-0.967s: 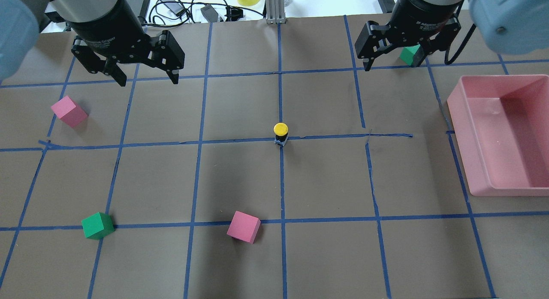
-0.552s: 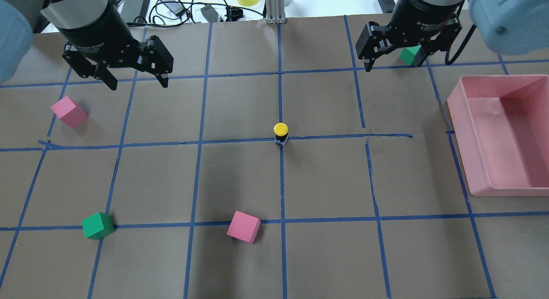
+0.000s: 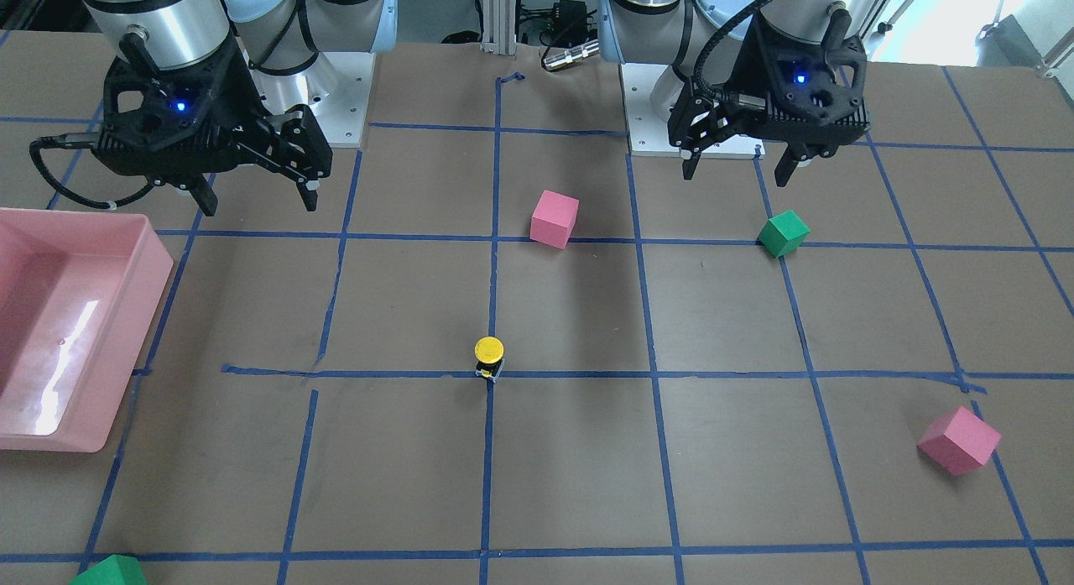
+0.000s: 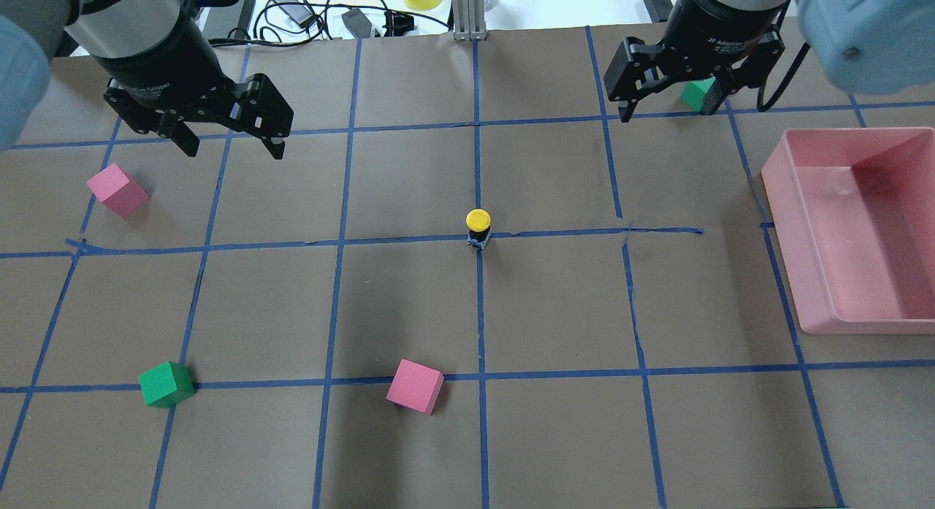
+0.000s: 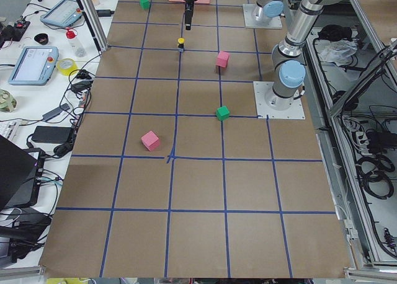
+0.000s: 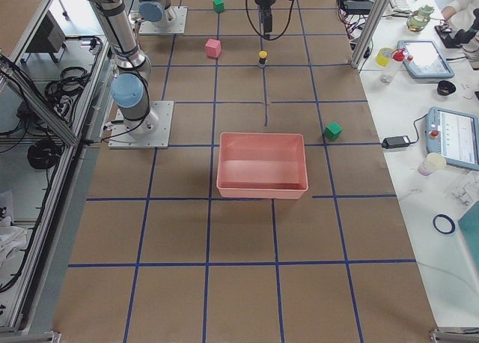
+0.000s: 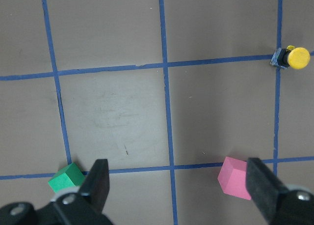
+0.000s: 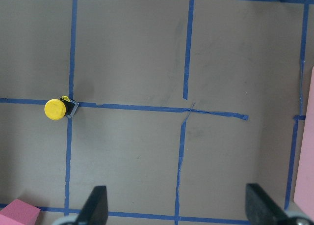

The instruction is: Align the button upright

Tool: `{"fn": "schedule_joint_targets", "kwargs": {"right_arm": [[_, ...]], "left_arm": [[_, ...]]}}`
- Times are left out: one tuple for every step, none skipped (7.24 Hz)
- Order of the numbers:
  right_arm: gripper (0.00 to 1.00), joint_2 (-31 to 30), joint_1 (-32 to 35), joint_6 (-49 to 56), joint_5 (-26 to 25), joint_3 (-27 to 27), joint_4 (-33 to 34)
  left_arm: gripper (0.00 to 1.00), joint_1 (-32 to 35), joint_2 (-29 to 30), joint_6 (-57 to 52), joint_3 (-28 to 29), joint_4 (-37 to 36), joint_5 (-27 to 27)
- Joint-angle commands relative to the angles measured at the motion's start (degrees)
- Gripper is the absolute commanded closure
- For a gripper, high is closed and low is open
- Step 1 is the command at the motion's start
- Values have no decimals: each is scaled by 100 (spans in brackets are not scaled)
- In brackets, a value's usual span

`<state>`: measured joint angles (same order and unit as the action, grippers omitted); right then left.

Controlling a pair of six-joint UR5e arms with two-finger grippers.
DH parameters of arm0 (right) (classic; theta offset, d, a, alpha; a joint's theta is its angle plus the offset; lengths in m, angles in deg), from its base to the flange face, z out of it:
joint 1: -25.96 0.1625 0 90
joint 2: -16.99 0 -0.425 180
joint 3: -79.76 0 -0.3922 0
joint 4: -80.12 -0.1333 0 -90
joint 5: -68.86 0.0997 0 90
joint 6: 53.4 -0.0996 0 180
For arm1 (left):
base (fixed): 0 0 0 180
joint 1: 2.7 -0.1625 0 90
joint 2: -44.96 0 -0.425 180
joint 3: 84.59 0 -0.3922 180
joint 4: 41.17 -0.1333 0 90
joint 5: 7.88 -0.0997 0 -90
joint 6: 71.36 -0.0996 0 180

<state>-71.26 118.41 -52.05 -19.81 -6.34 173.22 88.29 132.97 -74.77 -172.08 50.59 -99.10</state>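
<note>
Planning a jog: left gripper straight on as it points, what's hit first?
Probably bare table between the green cube and pink cube. The left gripper is open, and neither cube looks in line, though depth is unclear.

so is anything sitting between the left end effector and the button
Nothing visible does. Only bare taped table lies between the open left end effector and the button. The nearest pink cube sits on the end effector's other side, away from that line.
</note>
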Motion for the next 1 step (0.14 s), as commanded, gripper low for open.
{"fn": "schedule_joint_targets", "kwargs": {"right_arm": [[0, 0, 0, -3, -1, -3, 6]], "left_arm": [[0, -3, -3, -29, -14, 0, -1]]}}
